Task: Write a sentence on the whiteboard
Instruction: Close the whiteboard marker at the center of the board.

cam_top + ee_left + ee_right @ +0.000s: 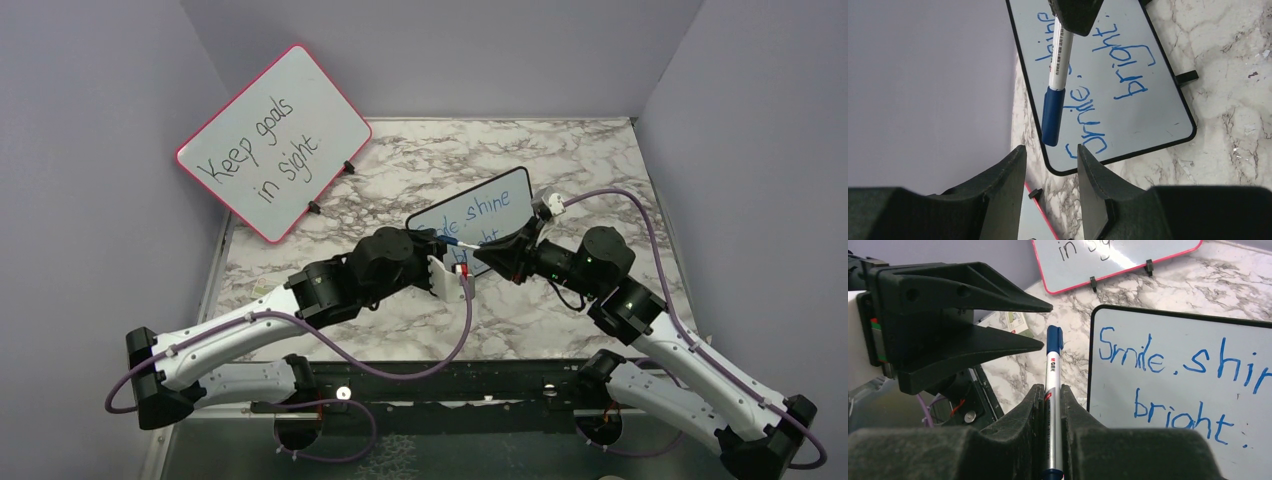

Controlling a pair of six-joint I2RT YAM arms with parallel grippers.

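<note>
- Marbled tabletop (590, 160) between lavender walls carries two boards, with two arms reaching over it.
- One is the whiteboard (495, 205), black-framed, right of centre in the top view. The other, a red-framed board (275, 140), sits at upper left.
- Written in blue, the sentence (1148, 357) fills two lines: "Smile" and "shine" above, "bright" below.
- Right claw (1052, 390) is clamped on the one marker (1053, 370), which has its blue cap on.
- Left claw (1050, 150) stands partly spread, holding nothing, its tips just by that cap.
</note>
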